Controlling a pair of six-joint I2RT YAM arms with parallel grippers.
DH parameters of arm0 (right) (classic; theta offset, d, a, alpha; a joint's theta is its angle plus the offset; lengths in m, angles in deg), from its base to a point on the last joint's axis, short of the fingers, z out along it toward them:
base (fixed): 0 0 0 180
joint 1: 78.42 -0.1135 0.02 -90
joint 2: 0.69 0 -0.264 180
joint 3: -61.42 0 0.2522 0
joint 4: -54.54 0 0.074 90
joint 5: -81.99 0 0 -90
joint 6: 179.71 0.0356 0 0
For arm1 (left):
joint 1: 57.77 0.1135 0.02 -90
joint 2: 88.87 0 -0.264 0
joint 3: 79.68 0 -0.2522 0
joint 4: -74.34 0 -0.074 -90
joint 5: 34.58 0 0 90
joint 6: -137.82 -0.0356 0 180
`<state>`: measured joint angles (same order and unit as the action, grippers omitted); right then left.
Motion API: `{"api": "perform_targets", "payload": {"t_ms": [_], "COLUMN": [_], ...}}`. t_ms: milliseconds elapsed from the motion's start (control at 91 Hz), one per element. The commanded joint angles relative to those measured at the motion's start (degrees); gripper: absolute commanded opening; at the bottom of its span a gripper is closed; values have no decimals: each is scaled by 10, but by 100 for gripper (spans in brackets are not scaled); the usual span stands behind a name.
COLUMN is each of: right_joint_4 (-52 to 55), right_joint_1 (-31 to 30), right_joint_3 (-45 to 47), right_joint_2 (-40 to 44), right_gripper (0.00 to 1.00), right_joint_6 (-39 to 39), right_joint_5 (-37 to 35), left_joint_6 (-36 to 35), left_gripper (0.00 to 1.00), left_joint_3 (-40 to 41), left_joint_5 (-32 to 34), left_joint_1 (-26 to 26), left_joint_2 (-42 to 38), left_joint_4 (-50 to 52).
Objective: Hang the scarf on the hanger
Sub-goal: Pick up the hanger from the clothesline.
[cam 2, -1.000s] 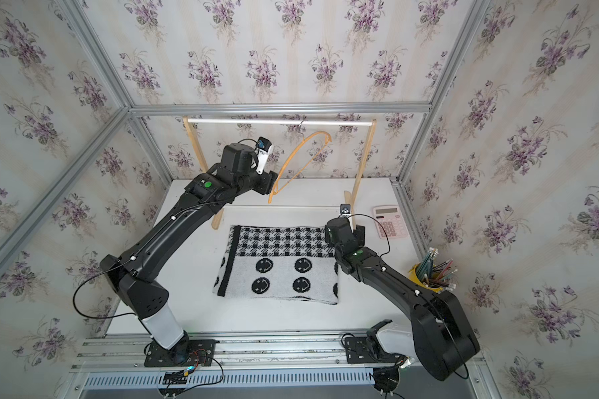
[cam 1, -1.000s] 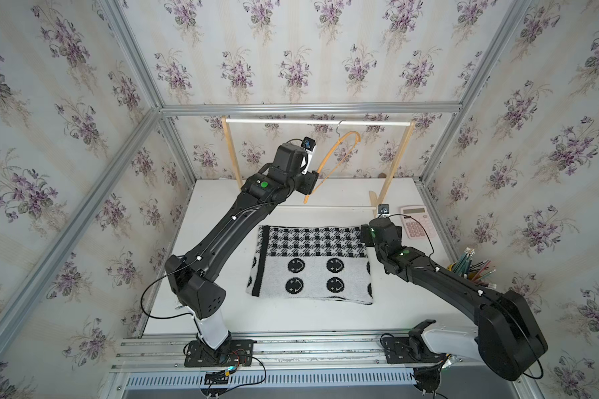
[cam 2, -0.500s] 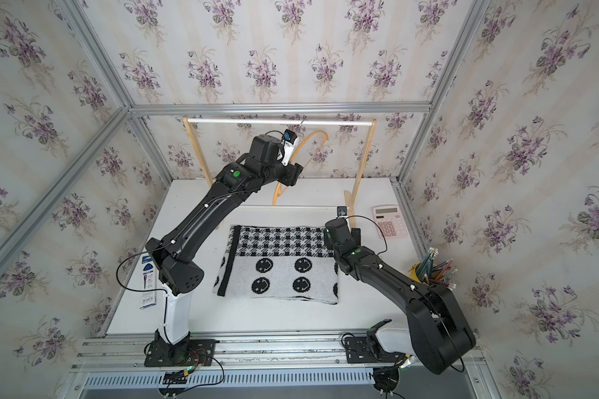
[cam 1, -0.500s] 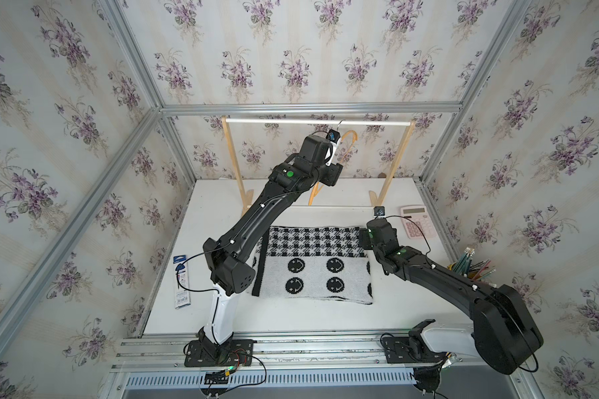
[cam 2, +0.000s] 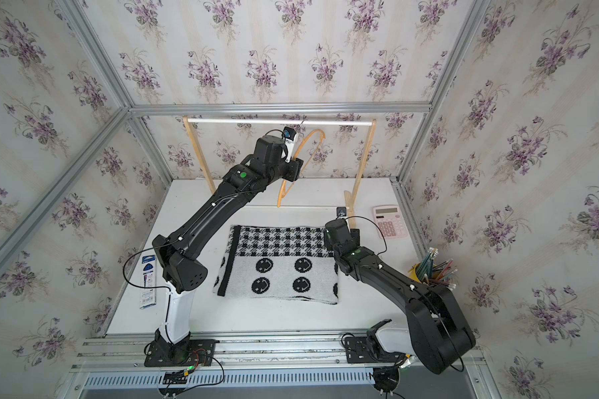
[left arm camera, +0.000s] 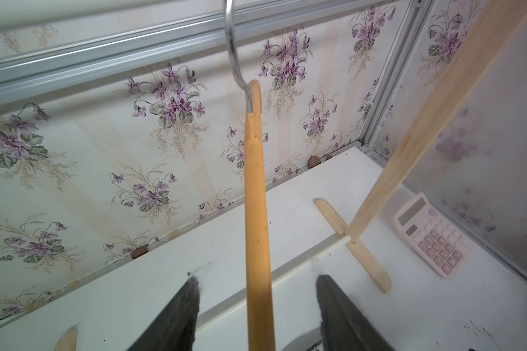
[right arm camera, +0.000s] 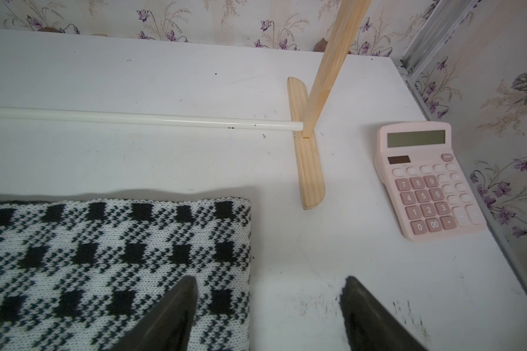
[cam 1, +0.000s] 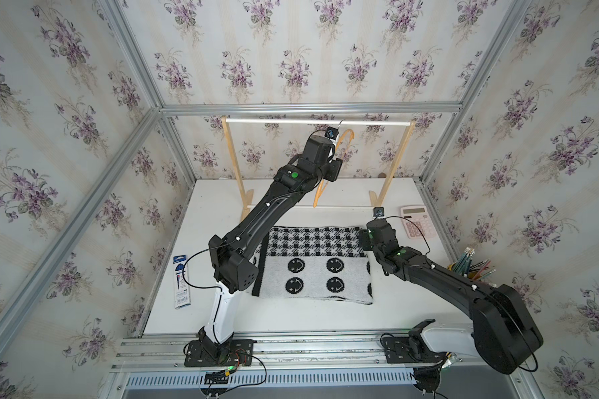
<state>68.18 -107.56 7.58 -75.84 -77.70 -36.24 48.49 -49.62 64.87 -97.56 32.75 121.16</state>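
Left claw [left arm camera: 256,307] now astride hanger [left arm camera: 254,194]

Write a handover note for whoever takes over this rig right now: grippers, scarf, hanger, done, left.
Left gripper: open, jaws either side of the hanger, no grip yet.
Right gripper: open, low over the scarf's right edge, holding nothing.
Scarf: flat on the table.
Hanger: hooked on the rack's white top rod.
Done: both arms positioned.
Left: grasp hanger and scarf, drape scarf over hanger.
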Motion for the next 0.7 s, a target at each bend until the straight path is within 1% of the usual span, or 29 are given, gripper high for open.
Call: {"api": "perform_targets", "payload": {"t_ms": [0,132,242,264,363,560,626,648,692], "right_joint_4": [-3,-4,-4,-4,-5,-5,-4,-4,-3], "right_joint_1": [0,0,0,0,0,0,0,0,0], "right_joint_3": [2,2,2,2,2,0,0,0,0], "right_joint_2": [0,1,0,0,-2,-6,-5,-5,-4], "right_gripper": [78,78,77,77,77,76,76,76,76], "right_joint_6": [3,2,1,1,0,0,1,0,0], "right_joint_5": [2,2,1,1,1,2,1,1,1], "left_joint_6": [7,8,7,5,6,4,4,4,5], "left_gripper": [63,62,56,52,41,30,24,17,7], "left_joint_3": [-12,-34,-46,-48,-46,-43,-43,-45,-45], "left_joint_5": [1,1,5,6,4,0,-3,-3,-5], "left_joint_1": [0,0,0,0,0,0,0,0,0], "left_joint_2": [17,33,42,43,40,40,44,44,45], "left_joint_4": [-12,-12,-13,-13,-14,-16,-16,-15,-16]}}
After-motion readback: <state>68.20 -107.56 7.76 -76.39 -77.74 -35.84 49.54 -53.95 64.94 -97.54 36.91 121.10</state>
